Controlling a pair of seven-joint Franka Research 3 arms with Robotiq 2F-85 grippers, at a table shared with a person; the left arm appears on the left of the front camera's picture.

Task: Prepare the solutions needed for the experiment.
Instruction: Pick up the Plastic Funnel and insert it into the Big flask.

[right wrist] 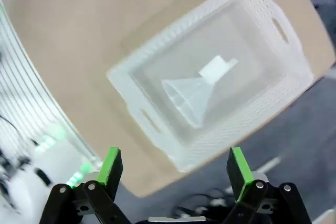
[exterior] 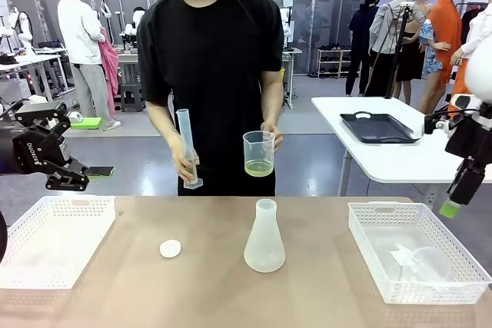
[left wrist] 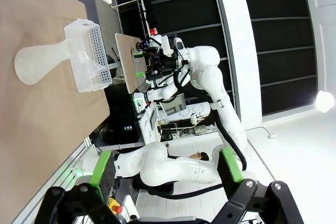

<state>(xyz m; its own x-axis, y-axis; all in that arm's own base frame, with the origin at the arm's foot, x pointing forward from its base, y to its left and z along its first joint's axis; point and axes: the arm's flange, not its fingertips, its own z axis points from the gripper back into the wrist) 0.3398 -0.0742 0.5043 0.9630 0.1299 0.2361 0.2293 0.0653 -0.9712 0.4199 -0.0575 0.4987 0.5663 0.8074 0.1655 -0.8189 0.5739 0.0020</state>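
Closest to the camera, a white basket [exterior: 31, 278] is seen at 8 o'clock on the table [exterior: 323, 297]. The left gripper [left wrist: 166, 156] is held in the air at 9 o'clock, jaws wide, with nothing in them. A small white cap [exterior: 170, 248] is laid at 7 o'clock. A flask [exterior: 264, 247] is stood upright at 6 o'clock. Past it, at 12 o'clock, a tall tube [exterior: 185, 140] and a beaker [exterior: 258, 147] are held up by a person [exterior: 211, 74]. Yellow-green liquid [exterior: 258, 167] is seen at the beaker's bottom. At 4 o'clock a second basket [exterior: 430, 291] is set, with a funnel [right wrist: 191, 95] inside. The right gripper [right wrist: 175, 156] is held above it, jaws wide, with nothing in them.
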